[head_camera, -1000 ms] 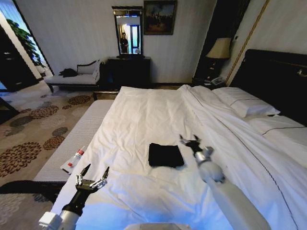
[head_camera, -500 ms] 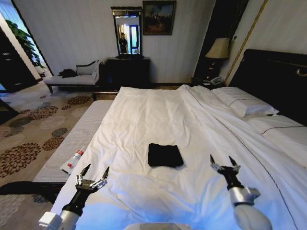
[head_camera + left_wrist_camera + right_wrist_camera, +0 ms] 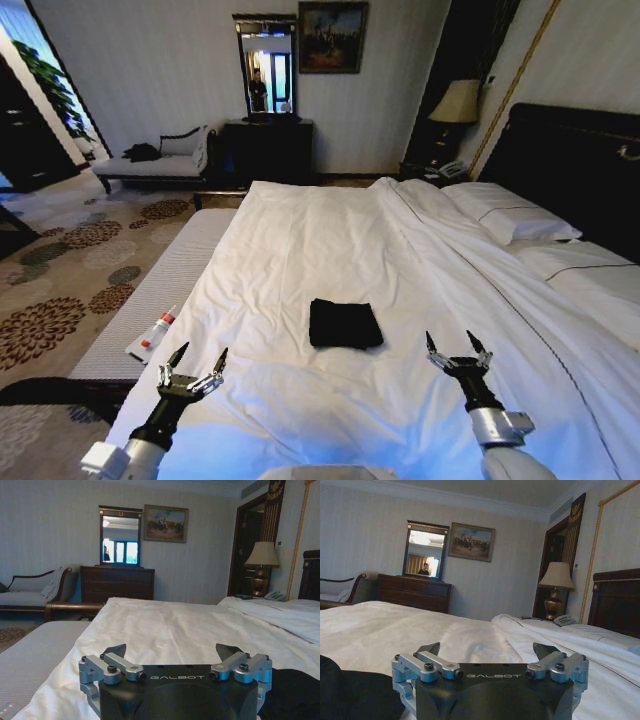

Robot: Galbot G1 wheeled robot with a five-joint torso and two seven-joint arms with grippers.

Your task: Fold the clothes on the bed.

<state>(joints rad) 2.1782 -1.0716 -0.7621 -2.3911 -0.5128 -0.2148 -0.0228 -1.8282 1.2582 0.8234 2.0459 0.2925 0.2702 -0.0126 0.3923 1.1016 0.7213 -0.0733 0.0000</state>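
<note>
Left gripper (image 3: 198,360) low over the near left part of the bed (image 3: 330,240), jaws wide, empty. Right gripper (image 3: 457,347) over the near right part, jaws wide, empty. Between them and a bit farther, the black T-shirt (image 3: 345,323) lies as a compact folded rectangle on the white duvet, apart from both grippers. 2 pillows (image 3: 510,212) by the dark headboard (image 3: 580,160).

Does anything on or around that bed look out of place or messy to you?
One small thing: a tube with a red cap lies loose on the grey bench beside the bed. The black T-shirt sits folded square on the duvet, and both open grippers, left and right, hover clear of it.
</note>
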